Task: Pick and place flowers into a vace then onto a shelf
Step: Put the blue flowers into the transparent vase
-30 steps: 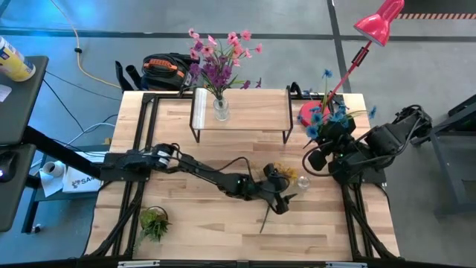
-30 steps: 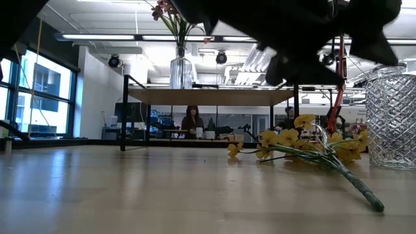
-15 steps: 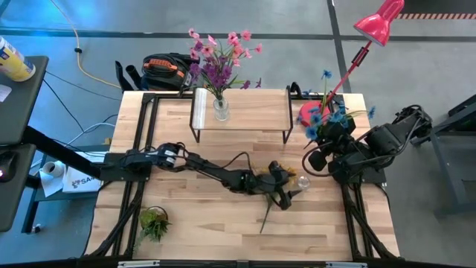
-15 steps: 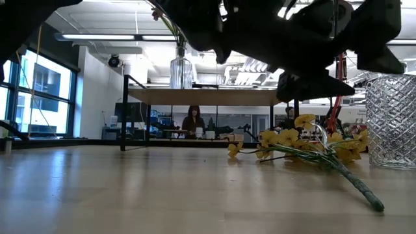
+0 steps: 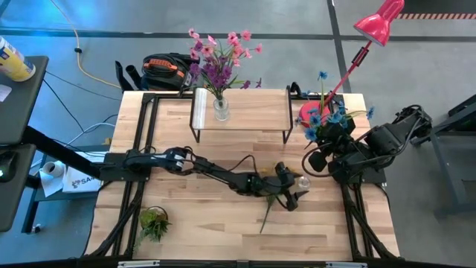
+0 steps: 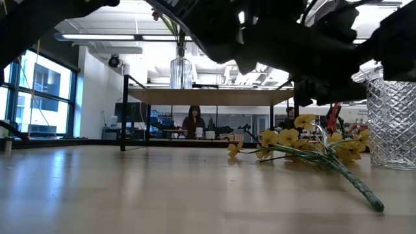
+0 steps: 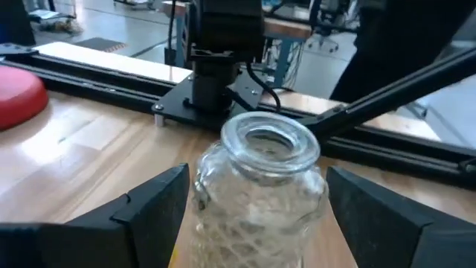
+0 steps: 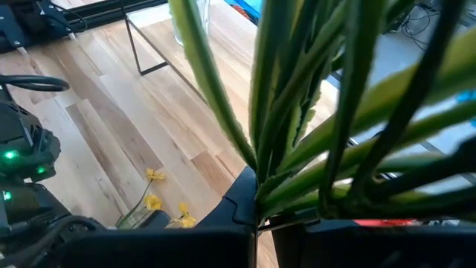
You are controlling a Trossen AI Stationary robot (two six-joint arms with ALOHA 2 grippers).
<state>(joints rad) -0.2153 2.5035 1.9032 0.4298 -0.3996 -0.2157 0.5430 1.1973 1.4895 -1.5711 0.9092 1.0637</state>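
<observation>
The pink and purple flowers (image 5: 219,56) stand in a glass vase (image 5: 221,109) on the shelf (image 5: 245,112). Yellow flowers (image 5: 277,186) lie flat on the table, stem toward the near edge (image 6: 354,182). A second clear glass vase (image 7: 264,186) stands upright on the table by them (image 6: 393,123). My left gripper (image 7: 256,219) is open, one finger on each side of this vase; I cannot tell whether they touch it. My right gripper (image 5: 329,145), near the right edge, is shut on blue flowers (image 5: 327,115). My right gripper holds the blue flowers by their green stems (image 8: 260,197), several stems bunched together between the two fingers. The fingers lie across the stems. The bunch is lifted clear of the table, blooms (image 5: 323,117) above the gripper.
A small green plant tuft (image 5: 154,222) sits near the near-left corner. A red disc (image 5: 307,113) and a pink lamp (image 5: 379,21) are at the far right corner. The left arm (image 5: 216,173) stretches across the table's middle. A person (image 6: 192,120) sits in the room beyond.
My left gripper has moved toward the table's right edge, passing over the yellow flowers to the glass vase. The yellow flowers and the vase have stayed put.
</observation>
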